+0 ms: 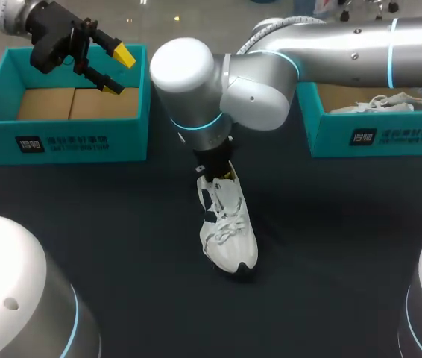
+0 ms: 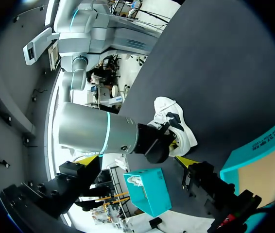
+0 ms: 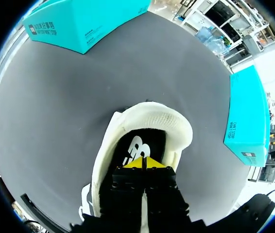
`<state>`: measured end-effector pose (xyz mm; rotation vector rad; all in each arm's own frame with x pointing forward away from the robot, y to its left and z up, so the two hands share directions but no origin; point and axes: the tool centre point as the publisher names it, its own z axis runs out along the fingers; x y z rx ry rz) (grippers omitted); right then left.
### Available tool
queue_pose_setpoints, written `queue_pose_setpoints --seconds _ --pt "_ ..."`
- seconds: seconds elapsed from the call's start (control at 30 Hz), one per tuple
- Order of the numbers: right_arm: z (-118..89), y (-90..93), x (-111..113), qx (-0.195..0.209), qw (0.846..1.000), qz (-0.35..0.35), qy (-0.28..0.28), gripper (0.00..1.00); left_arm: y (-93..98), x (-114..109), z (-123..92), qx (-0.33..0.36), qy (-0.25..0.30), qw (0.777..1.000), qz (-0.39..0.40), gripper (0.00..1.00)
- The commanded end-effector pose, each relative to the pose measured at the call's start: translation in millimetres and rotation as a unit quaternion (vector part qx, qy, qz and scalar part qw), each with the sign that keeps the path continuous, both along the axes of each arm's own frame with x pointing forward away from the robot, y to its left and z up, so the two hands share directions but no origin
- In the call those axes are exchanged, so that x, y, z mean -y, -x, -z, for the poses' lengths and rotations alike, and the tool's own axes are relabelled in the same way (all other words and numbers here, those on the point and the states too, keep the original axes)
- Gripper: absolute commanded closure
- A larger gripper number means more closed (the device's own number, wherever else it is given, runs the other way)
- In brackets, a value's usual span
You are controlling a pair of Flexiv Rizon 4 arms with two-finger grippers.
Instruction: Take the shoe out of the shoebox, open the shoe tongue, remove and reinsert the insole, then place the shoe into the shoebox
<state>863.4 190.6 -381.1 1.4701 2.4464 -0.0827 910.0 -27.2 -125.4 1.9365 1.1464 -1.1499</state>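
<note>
Teal boxes are counted as two: left shoebox point(image 1: 62, 142) at 10 o'clock, right shoebox point(image 1: 379, 138) at 2. One white shoe point(image 1: 228, 231) is stood on open desk point(image 1: 121, 224) at centre, the right claw point(image 3: 145, 164) closed together inside it. The left claw point(image 1: 115, 71) is spread above the left shoebox.

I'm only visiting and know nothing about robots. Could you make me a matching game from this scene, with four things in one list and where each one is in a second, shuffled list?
Things:
1. white shoe
2. left end effector
3. right end effector
4. right shoebox

Places:
A. down in the shoe's opening
B. holds something white with laces
C. on the dark table, between the two boxes
D. open, above the left shoebox

Pairs: 1-C, 2-D, 3-A, 4-B.
</note>
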Motion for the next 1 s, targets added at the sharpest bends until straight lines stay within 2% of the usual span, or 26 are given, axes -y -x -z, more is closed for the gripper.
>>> queue_pose_setpoints --seconds 0.03,0.27,0.47,0.8,0.93,1.0 --pt "12 -0.4 1 -0.006 1.0 0.005 0.004 1.0 0.3 0 0 0.001 -0.001 1.0 0.0 0.0" --pt "31 4.8 4 -0.024 0.999 0.018 -0.011 1.0 0.3 0 0 0.001 -0.001 1.0 0.0 0.0" --pt "36 8.1 -1 -0.028 0.999 0.022 -0.034 1.0 0.3 0 0 0.001 -0.001 1.0 0.0 0.0" --pt "29 5.6 -8 -0.032 0.996 0.029 -0.081 1.0 0.3 0 0 0.001 -0.001 1.0 0.0 0.0" --pt "18 6.2 -13 -0.046 0.994 0.032 -0.09 1.0 0.3 0 0 0.001 -0.001 1.0 0.0 0.0" --pt "6 5.3 -14 -0.049 0.994 0.036 -0.092 1.0 0.3 0 0 0.001 -0.001 1.0 0.0 0.0"
